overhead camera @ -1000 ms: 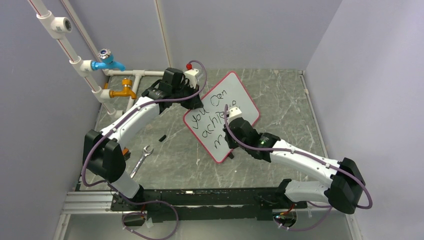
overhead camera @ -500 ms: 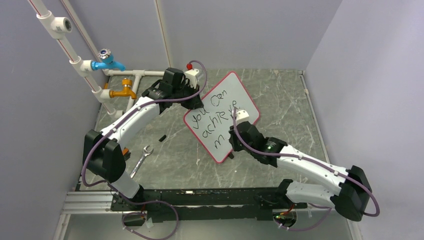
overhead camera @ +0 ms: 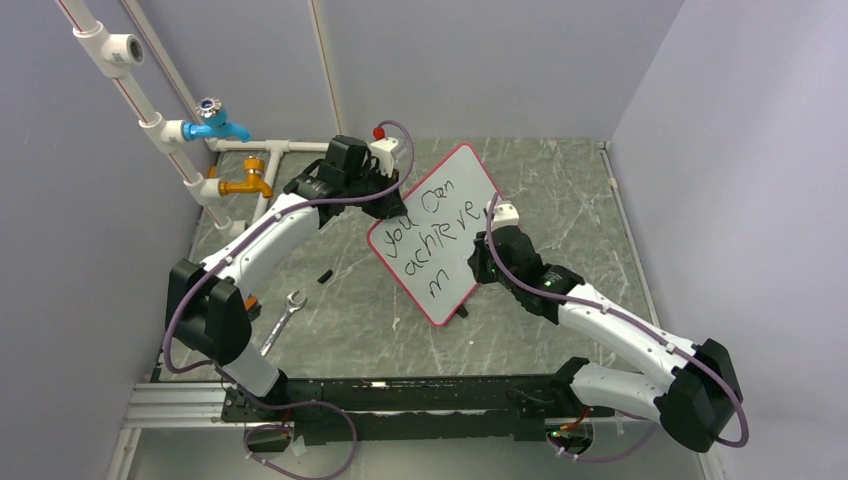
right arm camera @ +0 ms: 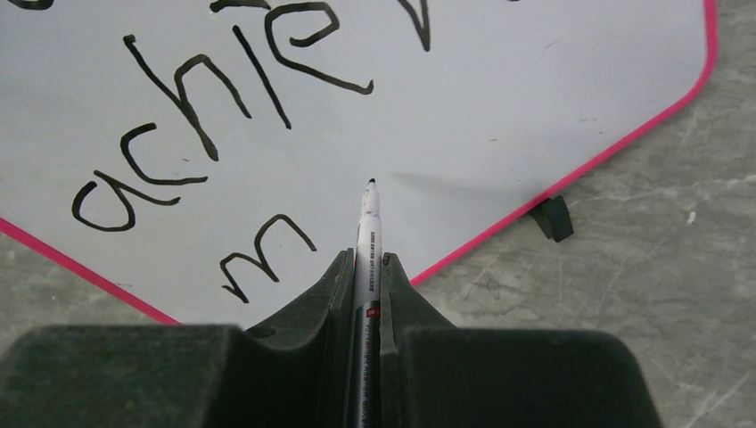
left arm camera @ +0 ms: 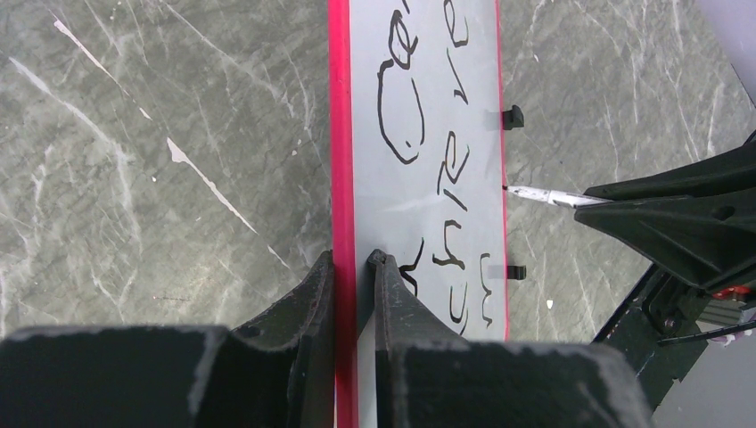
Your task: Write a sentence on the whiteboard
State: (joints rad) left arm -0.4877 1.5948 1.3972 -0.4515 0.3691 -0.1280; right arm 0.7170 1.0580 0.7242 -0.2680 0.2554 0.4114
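Top external, whiteboard, grey marbled table, lilac walls

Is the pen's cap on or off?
Off. The pen in the right gripper shows its bare black tip, pointing at the whiteboard.

Left pincer tight on whiteboard rim

The whiteboard sits in the middle of the surface, and everything else gathers round it. The left hand clamps its far-left rim. The right hand reaches in from the board's right side with a marker pinched between its fingers, tip at the board's face (touching or not, I can't tell). A wrench lies left of the board and nearer. Behind the board to the left, an upper tap hangs above a lower tap.
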